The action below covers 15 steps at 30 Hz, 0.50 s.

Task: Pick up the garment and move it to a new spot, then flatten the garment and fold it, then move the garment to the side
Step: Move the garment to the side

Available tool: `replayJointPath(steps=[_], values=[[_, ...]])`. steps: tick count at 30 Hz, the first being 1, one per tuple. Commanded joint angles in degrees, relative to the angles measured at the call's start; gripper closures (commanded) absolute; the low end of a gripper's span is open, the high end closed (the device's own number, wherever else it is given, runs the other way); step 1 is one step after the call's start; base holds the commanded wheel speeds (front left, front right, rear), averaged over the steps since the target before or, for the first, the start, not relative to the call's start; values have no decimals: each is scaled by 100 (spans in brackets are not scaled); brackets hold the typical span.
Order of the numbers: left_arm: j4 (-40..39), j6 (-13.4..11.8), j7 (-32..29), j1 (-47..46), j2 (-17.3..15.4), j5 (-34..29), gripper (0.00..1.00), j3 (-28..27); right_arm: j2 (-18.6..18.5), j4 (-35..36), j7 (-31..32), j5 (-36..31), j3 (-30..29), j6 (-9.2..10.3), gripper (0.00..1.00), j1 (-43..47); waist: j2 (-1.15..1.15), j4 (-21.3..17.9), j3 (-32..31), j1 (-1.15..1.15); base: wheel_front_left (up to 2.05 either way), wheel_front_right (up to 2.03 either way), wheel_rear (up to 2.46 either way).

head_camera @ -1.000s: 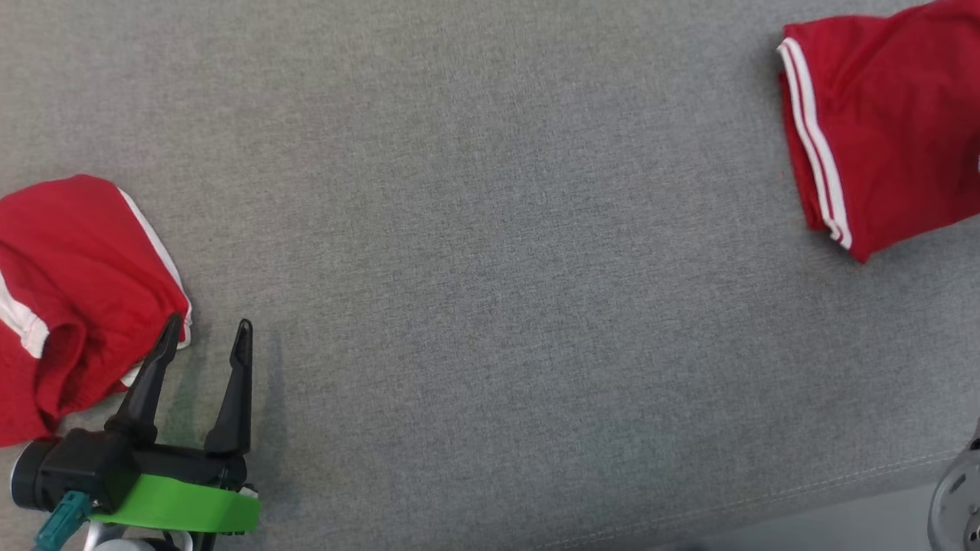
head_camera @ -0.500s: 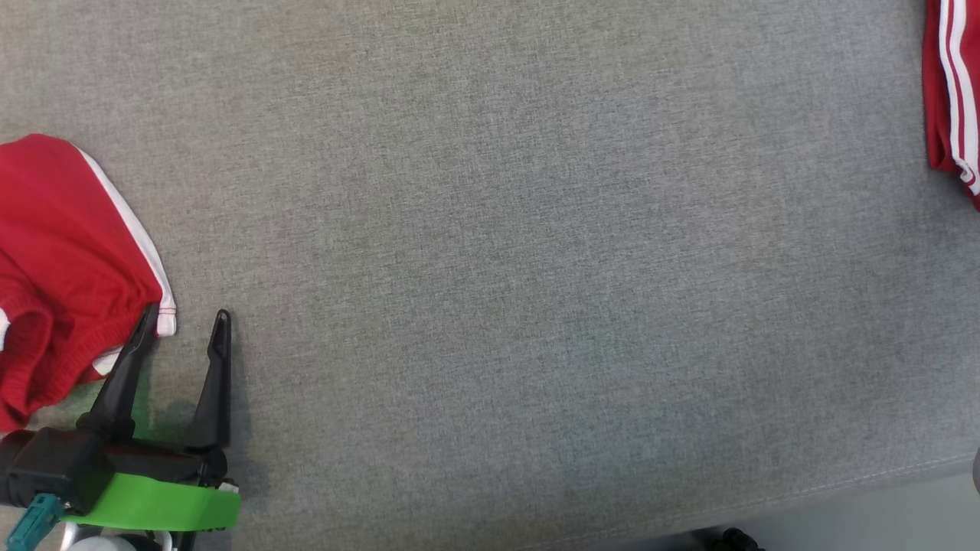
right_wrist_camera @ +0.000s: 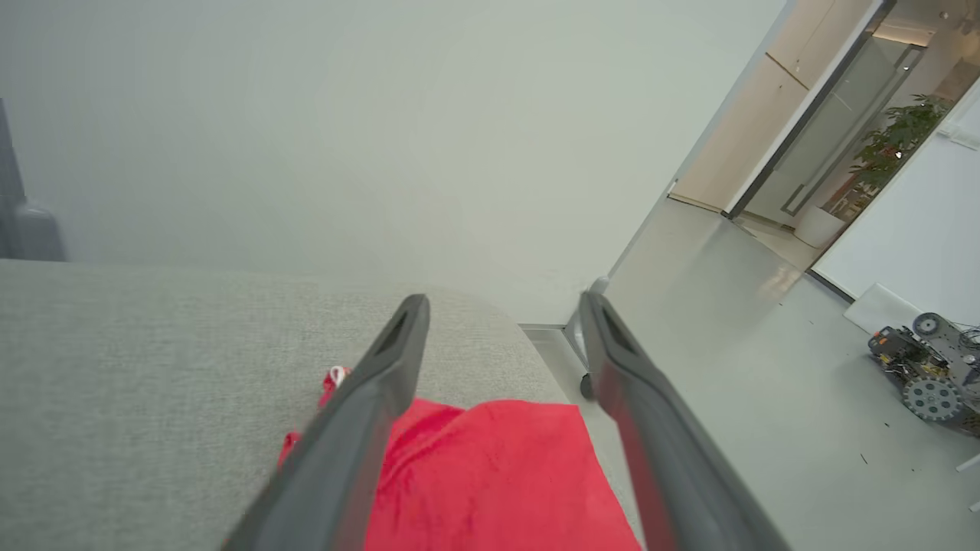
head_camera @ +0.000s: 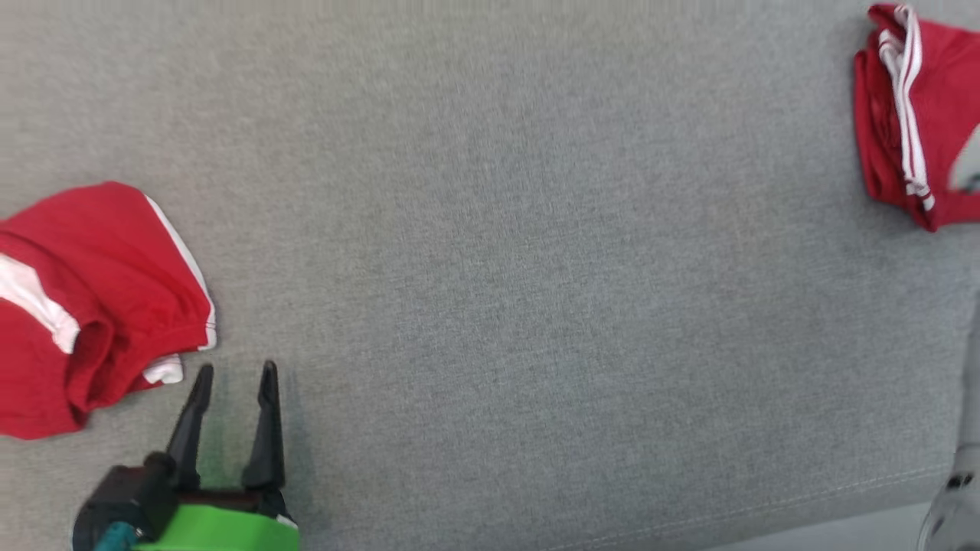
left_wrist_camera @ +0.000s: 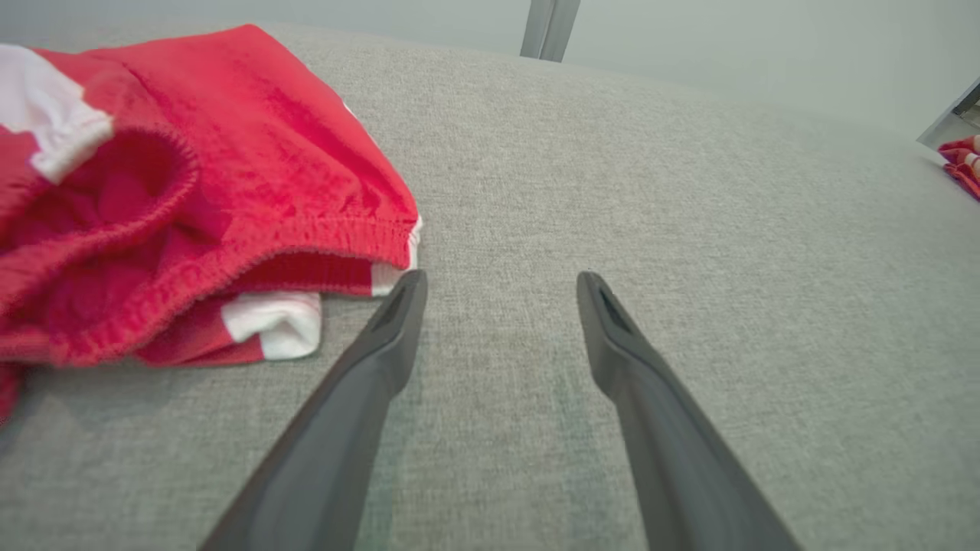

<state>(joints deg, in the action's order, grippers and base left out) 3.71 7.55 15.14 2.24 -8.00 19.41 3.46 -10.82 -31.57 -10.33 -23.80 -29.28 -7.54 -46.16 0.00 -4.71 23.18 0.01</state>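
Observation:
A folded red garment point(head_camera: 938, 84) with white side stripes lies at the far right of the grey padded surface point(head_camera: 521, 268). In the right wrist view my right gripper point(right_wrist_camera: 503, 300) is open just above that garment point(right_wrist_camera: 490, 474), with nothing between the fingers. A second, crumpled red garment point(head_camera: 99, 268) with white trim lies at the left. My left gripper point(head_camera: 236, 370) is open beside its near corner. In the left wrist view the left gripper point(left_wrist_camera: 501, 279) holds nothing, and its left fingertip is close to the elastic hem of the crumpled garment point(left_wrist_camera: 253, 168).
The padded surface ends in a stitched front edge point(head_camera: 766, 505), with pale floor beyond it. Past the right end are a caster leg point(right_wrist_camera: 586, 383), open floor and a small wheeled device point(right_wrist_camera: 930, 375). A pale blur point(head_camera: 968, 164) overlaps the folded garment.
The head view has shifted. The right garment, flat a second ago, now looks bunched, with its stripes on edge. My left gripper's fingertip overlapped the crumpled garment's hem and is now clear of it.

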Motion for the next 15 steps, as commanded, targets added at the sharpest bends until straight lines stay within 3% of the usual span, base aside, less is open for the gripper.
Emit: replayJointPath(steps=[1,8,15], values=[[67,-11,-2,186,81,-82,0,-39,34,79,-110,188,216,11,0,390,0,217,-1036,-1,0,0,0],[300,-11,-2,777,396,-254,0,-195,219,811,-365,1283,1491,11,0,2531,0,631,-2083,-1,0,0,0],[360,-11,-2,1060,472,-408,0,-305,594,1586,-485,1927,2129,11,0,4267,0,874,-2423,-1,0,0,0]])
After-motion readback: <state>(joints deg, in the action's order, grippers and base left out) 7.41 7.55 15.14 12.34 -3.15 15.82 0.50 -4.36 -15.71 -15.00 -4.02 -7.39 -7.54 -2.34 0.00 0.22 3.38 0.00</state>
